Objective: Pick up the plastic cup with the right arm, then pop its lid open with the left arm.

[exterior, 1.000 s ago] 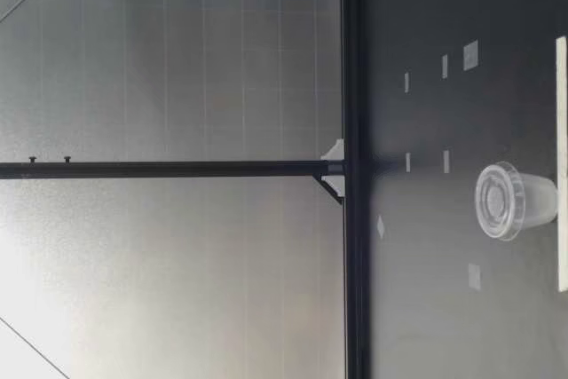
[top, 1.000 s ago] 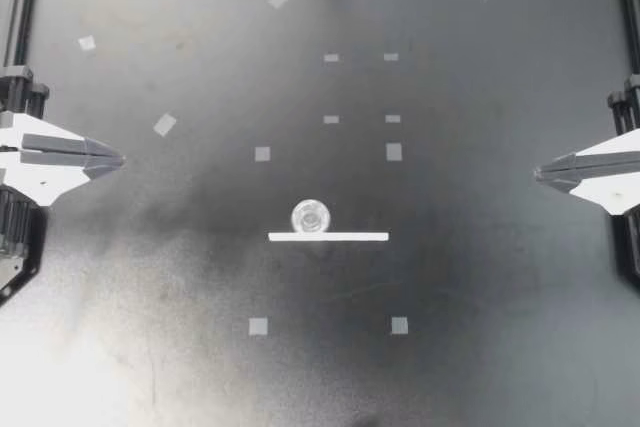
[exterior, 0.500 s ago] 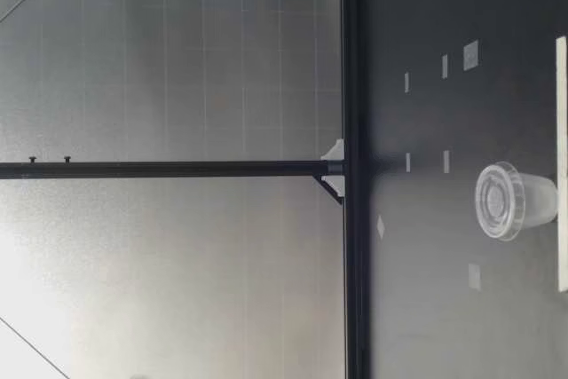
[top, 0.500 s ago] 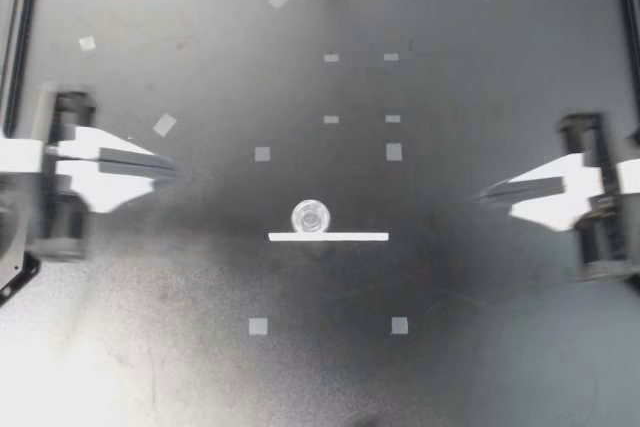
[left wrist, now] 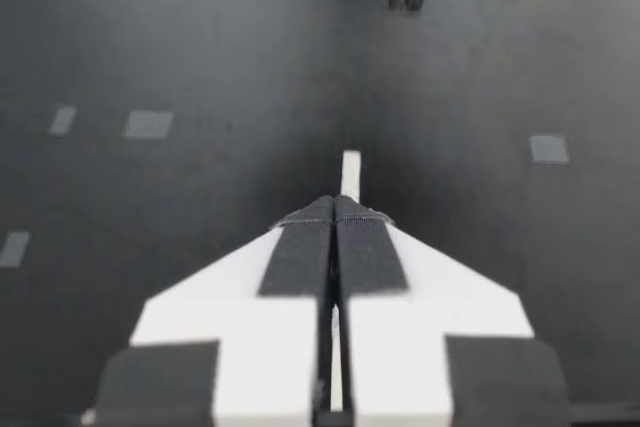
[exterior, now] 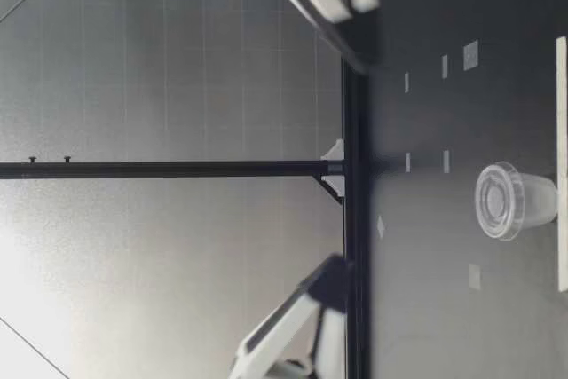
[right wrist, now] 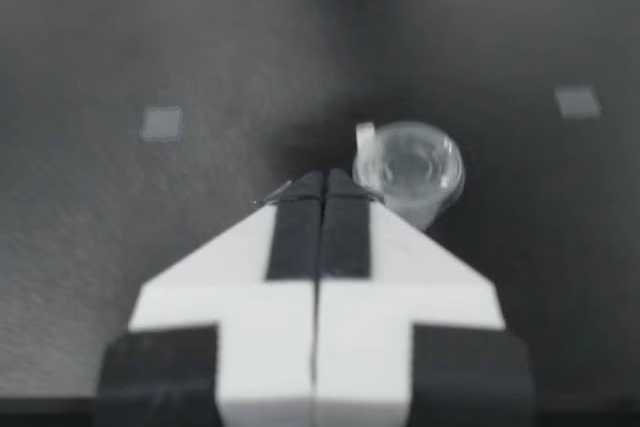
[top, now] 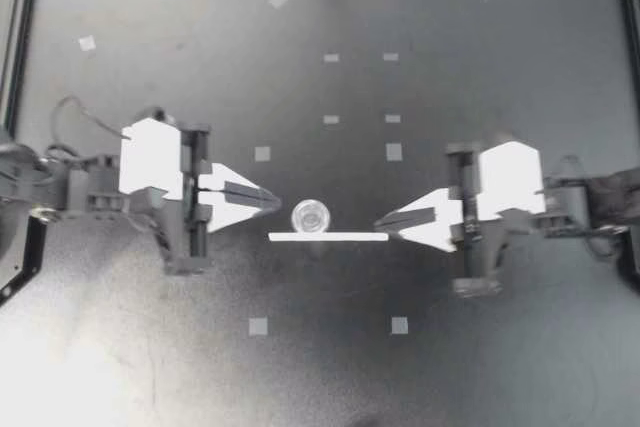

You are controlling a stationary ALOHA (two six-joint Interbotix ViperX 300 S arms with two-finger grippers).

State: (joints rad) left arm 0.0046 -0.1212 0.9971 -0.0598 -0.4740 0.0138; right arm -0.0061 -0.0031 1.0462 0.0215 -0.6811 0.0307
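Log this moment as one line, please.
left gripper: shut, empty, beside clear cup | right gripper: shut, empty, near end of white strip | clear cup: upright, untouched, beside white strip

cup (top: 311, 216) is standing on table (top: 500, 367), just behind strip (top: 345, 237), near its left end | left gripper (top: 276, 199) is hovering just left of cup, apart | right gripper (top: 379, 221) is hovering at strip's right end, right of cup | tape squares (top: 258, 326) are lying before and behind strip
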